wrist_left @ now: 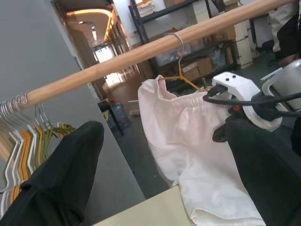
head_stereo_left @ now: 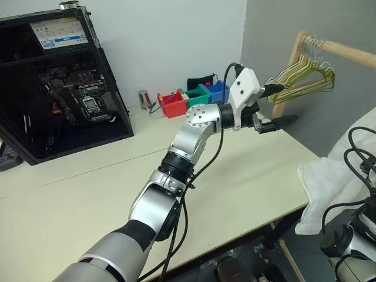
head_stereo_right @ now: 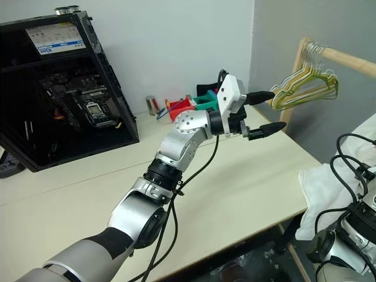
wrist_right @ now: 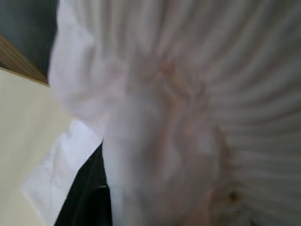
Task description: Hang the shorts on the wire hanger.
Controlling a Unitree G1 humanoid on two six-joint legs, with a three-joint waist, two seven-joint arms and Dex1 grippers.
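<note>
The shorts (wrist_left: 188,141) hang by their waistband on the wire hanger (wrist_left: 181,77), hooked over the wooden rail (wrist_left: 117,63), hem draping the worktop (head_stereo_left: 258,176) edge. Left tool (head_stereo_right: 265,111) hovers, fingers apart; the right tool's fingers cannot be made out. Likely step: releasing, then backing clear of rail and hangers.

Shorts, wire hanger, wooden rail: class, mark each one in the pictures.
shorts (wrist_left: 188,141), left wrist view, on the fabric below the waistband.
wire hanger (wrist_left: 180,56), left wrist view, on its neck under the hook.
wooden rail (wrist_left: 117,63), left wrist view, on a bare stretch.
</note>
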